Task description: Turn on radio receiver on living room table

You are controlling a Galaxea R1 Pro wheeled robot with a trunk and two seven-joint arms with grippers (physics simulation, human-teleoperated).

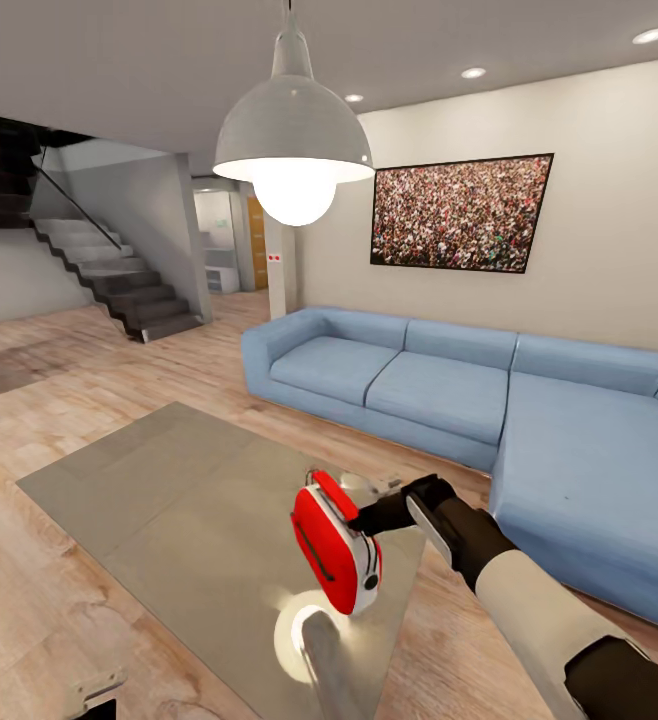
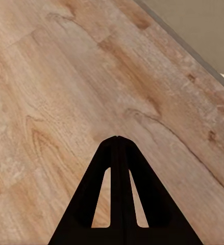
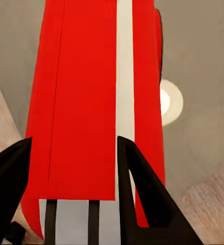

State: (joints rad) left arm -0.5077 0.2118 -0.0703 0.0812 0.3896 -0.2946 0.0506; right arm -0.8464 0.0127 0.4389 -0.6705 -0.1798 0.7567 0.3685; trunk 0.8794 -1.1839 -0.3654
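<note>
Head camera looked forward-down across the table past the right gripper. Right wrist camera sat close behind its fingers, sharing that tabletop; left wrist camera faced floor beyond its gripper.

A glossy red radio receiver with white side panels, banded red and white lengthwise, sits in the black right gripper above a reflective grey-brown glass table. Beyond the gripper: pale blue sectional sofa, speckled crowd picture, beige walls.
</note>
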